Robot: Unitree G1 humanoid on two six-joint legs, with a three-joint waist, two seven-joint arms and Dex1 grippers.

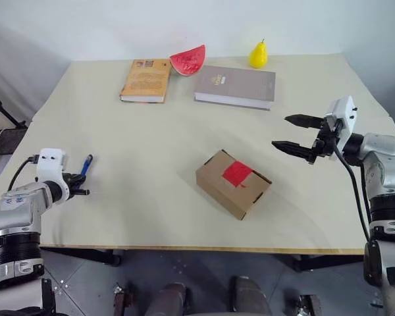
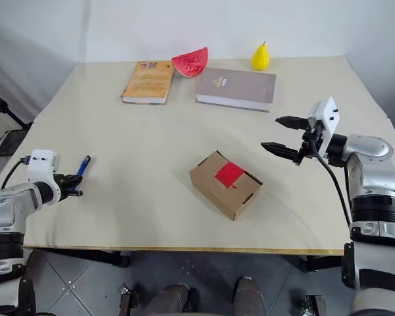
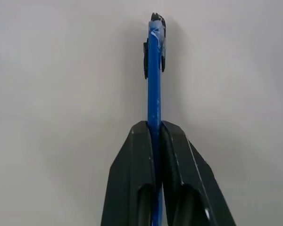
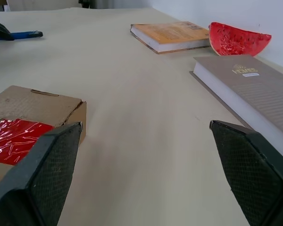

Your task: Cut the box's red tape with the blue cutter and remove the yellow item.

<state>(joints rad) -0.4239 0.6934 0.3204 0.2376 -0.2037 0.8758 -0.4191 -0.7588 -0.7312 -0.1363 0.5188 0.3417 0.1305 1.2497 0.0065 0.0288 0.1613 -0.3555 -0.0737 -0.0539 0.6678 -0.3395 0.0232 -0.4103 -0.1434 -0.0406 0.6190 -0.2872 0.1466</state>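
Blue cutter [image 3: 154, 94] pinched between left gripper's [image 3: 156, 129] jaws

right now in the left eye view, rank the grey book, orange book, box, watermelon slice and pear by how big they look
1. grey book
2. box, close to the grey book; it sits nearer the camera, so unsure
3. orange book
4. watermelon slice
5. pear
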